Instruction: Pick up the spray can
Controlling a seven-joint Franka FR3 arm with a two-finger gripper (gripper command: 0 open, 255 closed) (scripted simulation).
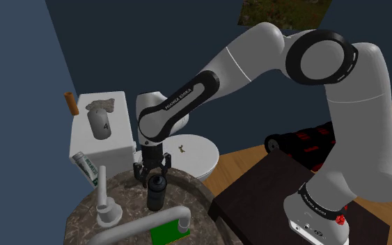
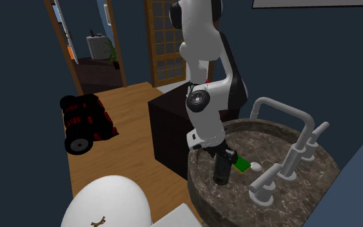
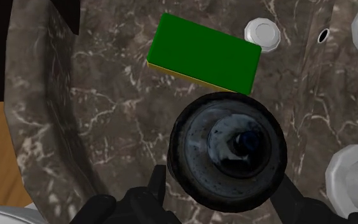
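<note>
One spray can stands upright in the sink basin, near the basin's rim on the toilet side. It is a dark, near-black cylinder with a narrower shoulder and cap. From above, the wrist view shows a round top with a scuffed, mottled grey-blue sheen, concentric rings and a small nozzle at the centre.

The gripper hangs directly over the can. Its black fingers are spread apart astride the upper part and do not clamp it; the shoulder view shows a gap beside one finger.

The basin is dark brown-grey stone with white marble veining, rounded and smooth. A flat green rectangular block with a thin yellow underside lies on the basin floor just beside the can. A small white round stopper sits near the block's corner. The faucet is plain pale grey tubing with squared bends.
</note>
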